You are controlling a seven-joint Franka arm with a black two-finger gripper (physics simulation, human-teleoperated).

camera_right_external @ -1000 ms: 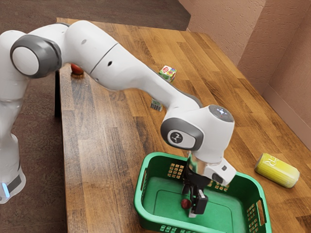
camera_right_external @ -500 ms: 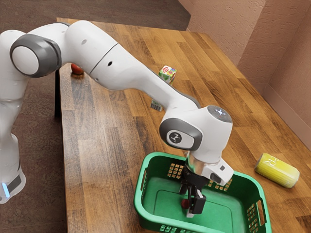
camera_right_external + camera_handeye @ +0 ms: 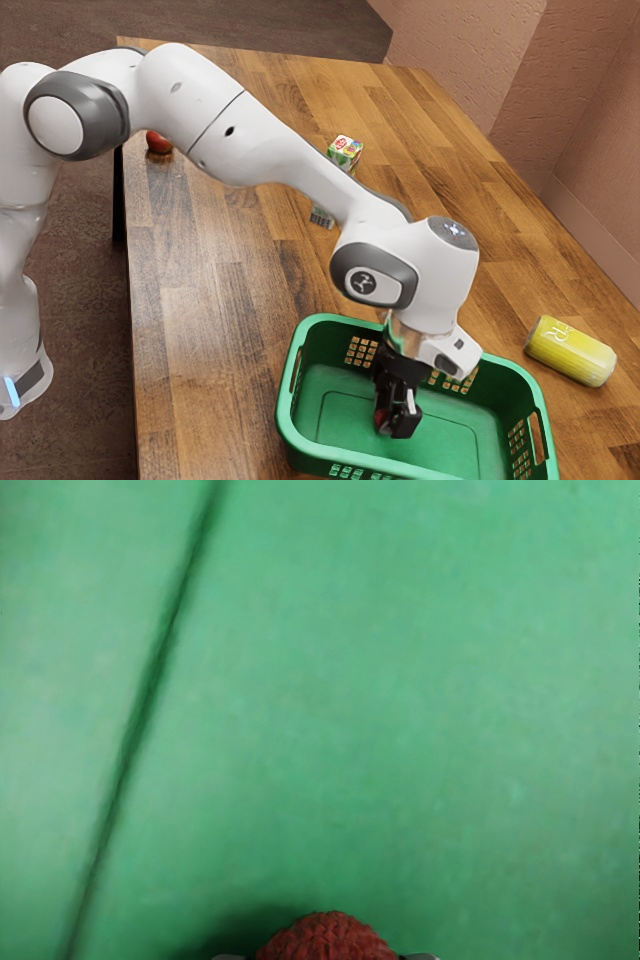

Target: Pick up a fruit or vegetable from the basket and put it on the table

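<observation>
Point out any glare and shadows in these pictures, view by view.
Exterior view: pale glare on the wooden table, toward the exterior view's left; wrist view: fairly even light across the floor of the green basket, with a soft-edged dark shadow beside the lychee.

Letters "ER" — on the lying yellow can (image 3: 572, 353)
</observation>
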